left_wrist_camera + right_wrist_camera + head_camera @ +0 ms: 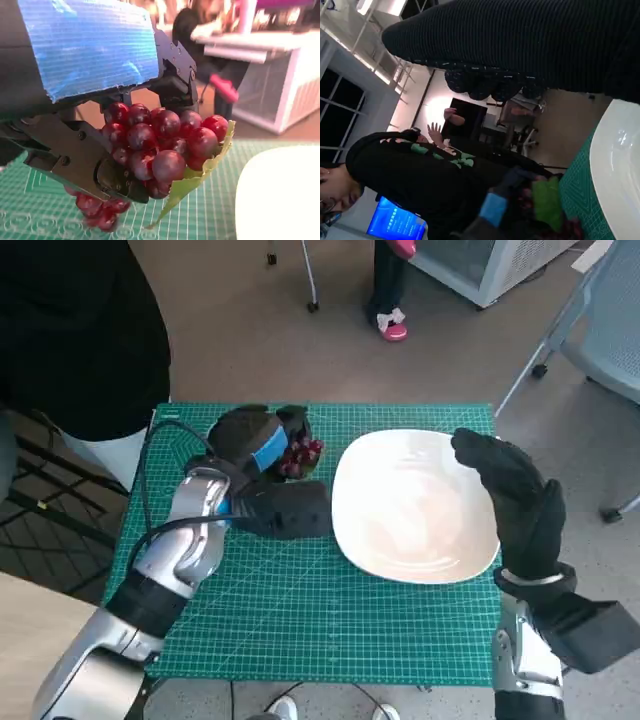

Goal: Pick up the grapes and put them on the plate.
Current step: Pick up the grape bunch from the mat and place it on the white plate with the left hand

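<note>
L hand (pixel 262 455) grips grapes (pixel 160 145); plate (pixel 415 505) bare; R hand (pixel 515 502) over rim.

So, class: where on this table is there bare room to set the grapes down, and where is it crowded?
The plate is bare across its middle. The mat lies free along its near edge. It is crowded left of the plate, where the left hand holds the grapes; the right hand overhangs the plate's right rim.

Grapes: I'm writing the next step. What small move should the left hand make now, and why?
Probably carry the grapes sideways toward the plate. The left hand already grips the bunch, as the left wrist view shows, but it is beside the plate's rim, not over it.
</note>
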You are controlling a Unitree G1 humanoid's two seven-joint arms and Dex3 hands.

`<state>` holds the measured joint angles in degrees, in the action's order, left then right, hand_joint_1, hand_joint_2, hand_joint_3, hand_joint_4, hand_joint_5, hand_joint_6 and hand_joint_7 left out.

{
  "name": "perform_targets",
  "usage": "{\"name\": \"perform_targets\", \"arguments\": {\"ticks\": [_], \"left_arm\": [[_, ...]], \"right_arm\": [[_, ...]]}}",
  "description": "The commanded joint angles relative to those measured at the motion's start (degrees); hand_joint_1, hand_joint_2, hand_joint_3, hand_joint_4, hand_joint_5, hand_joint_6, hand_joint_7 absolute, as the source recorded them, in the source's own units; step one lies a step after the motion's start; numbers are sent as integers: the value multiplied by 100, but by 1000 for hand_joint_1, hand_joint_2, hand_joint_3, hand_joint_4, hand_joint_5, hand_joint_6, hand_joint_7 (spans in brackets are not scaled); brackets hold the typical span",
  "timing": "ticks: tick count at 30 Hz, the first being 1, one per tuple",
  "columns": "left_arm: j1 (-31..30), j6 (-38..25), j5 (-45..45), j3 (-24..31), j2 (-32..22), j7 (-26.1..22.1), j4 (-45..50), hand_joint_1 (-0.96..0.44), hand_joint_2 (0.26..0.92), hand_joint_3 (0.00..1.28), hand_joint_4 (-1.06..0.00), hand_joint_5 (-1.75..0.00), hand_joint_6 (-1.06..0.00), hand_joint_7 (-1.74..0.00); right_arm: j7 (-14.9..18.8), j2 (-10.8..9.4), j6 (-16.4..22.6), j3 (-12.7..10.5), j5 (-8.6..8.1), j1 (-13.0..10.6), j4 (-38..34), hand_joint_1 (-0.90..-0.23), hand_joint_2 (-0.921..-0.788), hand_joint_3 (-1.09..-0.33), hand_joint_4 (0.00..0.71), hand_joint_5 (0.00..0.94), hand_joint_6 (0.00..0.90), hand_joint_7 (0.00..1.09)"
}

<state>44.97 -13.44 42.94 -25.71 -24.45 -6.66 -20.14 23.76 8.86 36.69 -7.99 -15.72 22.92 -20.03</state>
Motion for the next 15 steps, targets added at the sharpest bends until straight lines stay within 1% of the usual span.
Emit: {"name": "perform_targets", "arguments": {"ticks": [1, 8, 11, 15], "left_arm": [[-110, -13, 105, 128, -87, -34, 383, 3, 920, 61, -666, -1238, -673, -1068], [-138, -78, 179, 153, -17, -135, 686, 3, 920, 60, -670, -1219, -670, -1084], [-106, -77, 169, 157, 53, -220, 772, 3, 920, 69, -651, -1288, -679, -1024], [-5, -17, 123, 133, 194, -304, 787, 5, 920, 92, -596, -1409, -703, -933]], "right_arm": [[5, -7, -37, 17, 33, -87, -42, -608, -921, -869, 406, 0, 45, 415], [2, -7, -48, 17, 26, -107, -5, -608, -921, -870, 406, 0, 45, 416], [8, -3, -49, 13, 14, -117, 0, -608, -921, -870, 406, 0, 44, 417], [5, 0, -61, 8, 3, -143, 38, -608, -921, -869, 406, 0, 44, 417]]}}
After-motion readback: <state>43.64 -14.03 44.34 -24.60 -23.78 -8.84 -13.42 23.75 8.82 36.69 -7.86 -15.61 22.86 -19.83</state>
